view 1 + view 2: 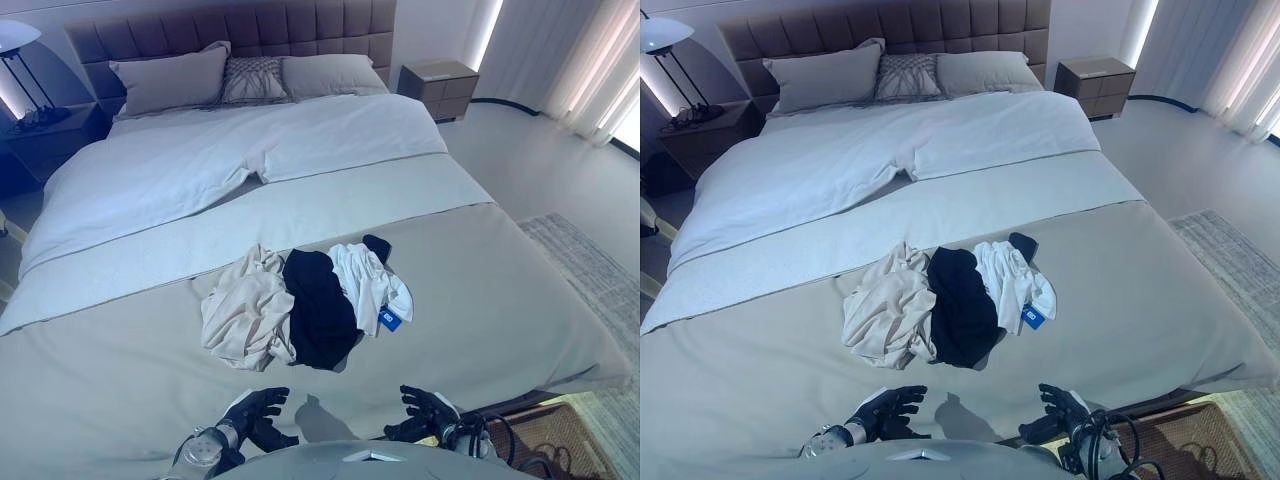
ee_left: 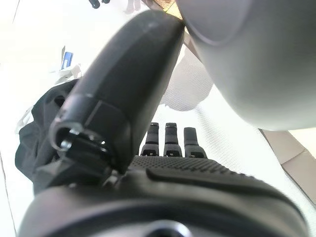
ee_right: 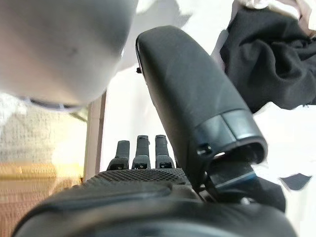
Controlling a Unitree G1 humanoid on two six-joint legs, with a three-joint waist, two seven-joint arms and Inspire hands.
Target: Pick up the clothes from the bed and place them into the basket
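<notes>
We saw the clothes (image 1: pixel 305 300), a cream, a black and a white piece, lying heaped together on the bed (image 1: pixel 480 300), while our left hand (image 1: pixel 255 412) and right hand (image 1: pixel 428 408) hovered near its foot, fingers relaxed, holding nothing.

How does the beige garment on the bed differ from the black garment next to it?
The beige garment is pale and lies toward the robot's left; the black garment is dark and sits in the middle of the pile. The beige one spreads wider, the black one is narrower. Both are crumpled, touch each other, and neither is held.
</notes>
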